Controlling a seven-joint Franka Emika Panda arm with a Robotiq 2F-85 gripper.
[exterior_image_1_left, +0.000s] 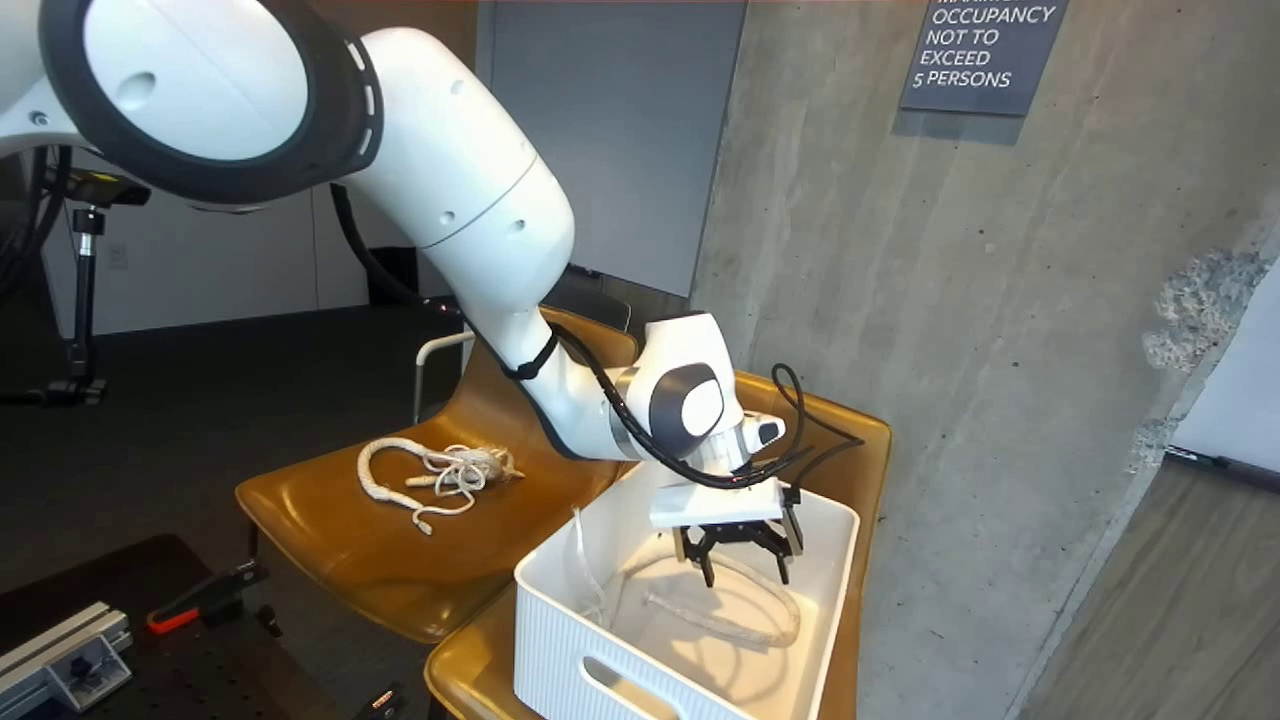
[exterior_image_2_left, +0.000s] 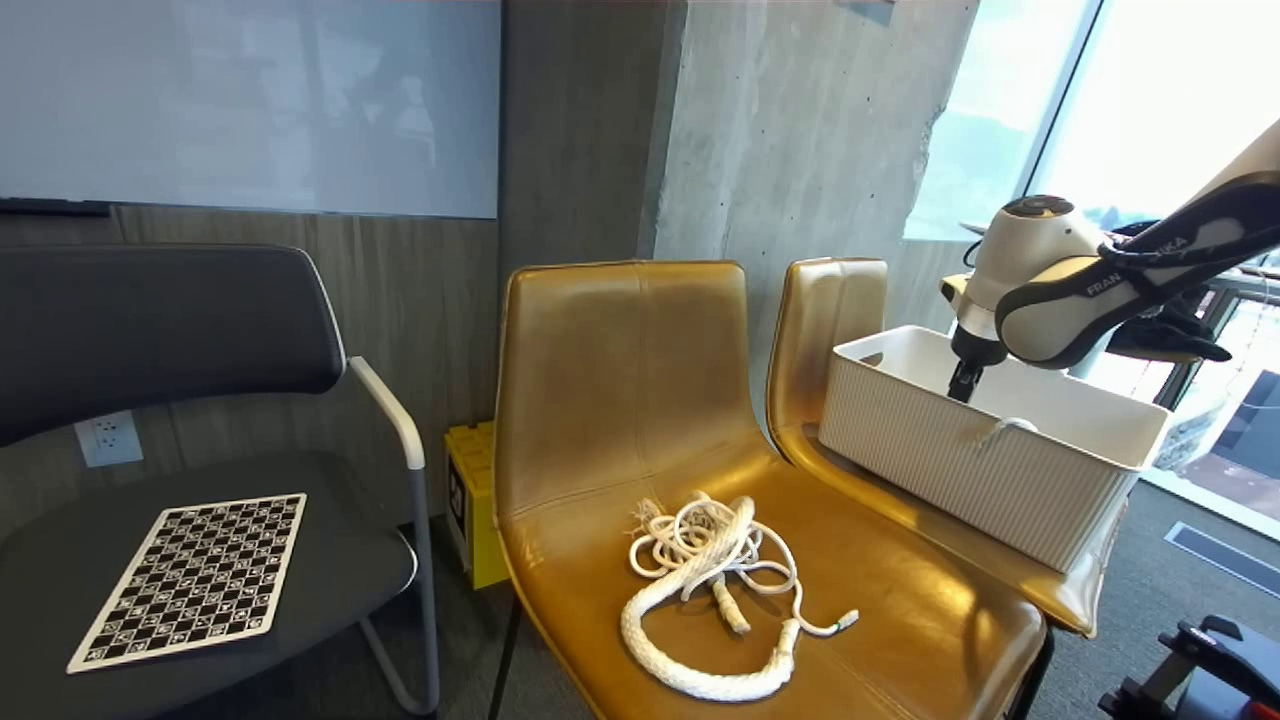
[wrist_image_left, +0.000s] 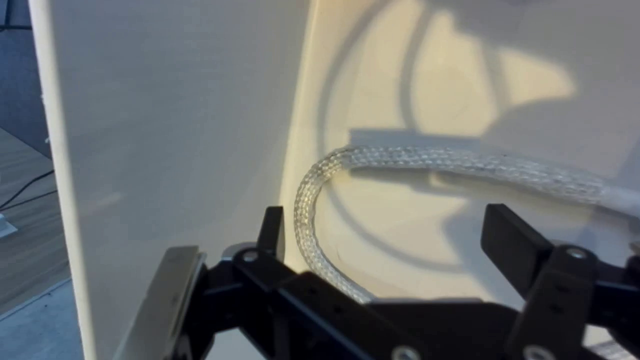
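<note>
My gripper (exterior_image_1_left: 746, 572) is open and empty, pointing down inside a white ribbed bin (exterior_image_1_left: 570, 640). In the wrist view its two black fingers (wrist_image_left: 385, 220) stand wide apart. Below them a pale braided rope (wrist_image_left: 311, 235) lies curved on the bin floor, close to the bin's wall (wrist_image_left: 175, 125); part of it is hidden behind the gripper. This rope (exterior_image_1_left: 785, 625) also shows in an exterior view. A thin white strand (exterior_image_1_left: 582, 550) hangs over the bin's side; it also shows in an exterior view (exterior_image_2_left: 1015, 425), where the gripper (exterior_image_2_left: 963, 385) is partly hidden by the bin (exterior_image_2_left: 940, 460).
The bin stands on a tan chair (exterior_image_2_left: 828, 310). Another tan chair (exterior_image_2_left: 620, 380) beside it bears a white rope bundle (exterior_image_2_left: 700, 560). A dark chair (exterior_image_2_left: 170, 340) holds a checkered board (exterior_image_2_left: 190, 580). A yellow box (exterior_image_2_left: 485, 520) and a concrete wall (exterior_image_1_left: 1000, 300) stand behind.
</note>
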